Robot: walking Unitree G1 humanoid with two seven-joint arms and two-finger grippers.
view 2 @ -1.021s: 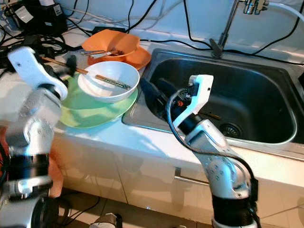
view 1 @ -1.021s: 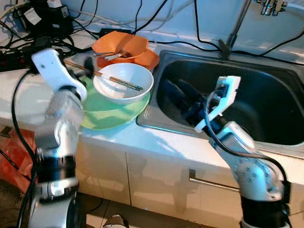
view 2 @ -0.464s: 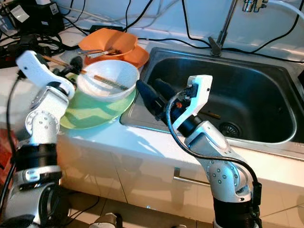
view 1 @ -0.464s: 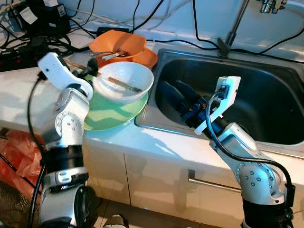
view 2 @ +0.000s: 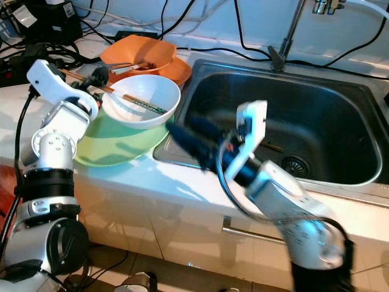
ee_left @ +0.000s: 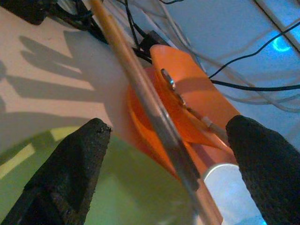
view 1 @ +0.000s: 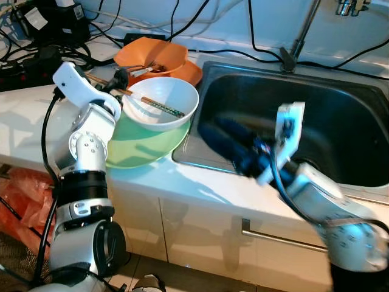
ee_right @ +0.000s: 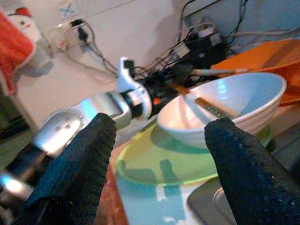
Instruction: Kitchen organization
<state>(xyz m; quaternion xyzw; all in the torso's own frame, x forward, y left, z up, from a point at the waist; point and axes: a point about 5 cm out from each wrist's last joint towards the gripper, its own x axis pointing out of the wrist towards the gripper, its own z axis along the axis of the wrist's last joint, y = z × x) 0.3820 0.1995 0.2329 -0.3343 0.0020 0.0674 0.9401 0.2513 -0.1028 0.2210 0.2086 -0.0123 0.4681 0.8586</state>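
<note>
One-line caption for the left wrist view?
Open left claw straddling a chopstick, above the green plate and orange bowl.

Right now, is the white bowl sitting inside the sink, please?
No, the white bowl rests on the green plate beside the sink.

White bowl (view 1: 163, 102), green plate (view 1: 143, 145), orange dishes (view 1: 159, 56)

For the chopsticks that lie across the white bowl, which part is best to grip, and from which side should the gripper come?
Probably the bare handle end of the chopsticks, which juts over the white bowl rim toward the robot's left. The left gripper already straddles it with fingers open, so closing from that side looks simplest. The other end lies inside the bowl, harder to reach.
</note>
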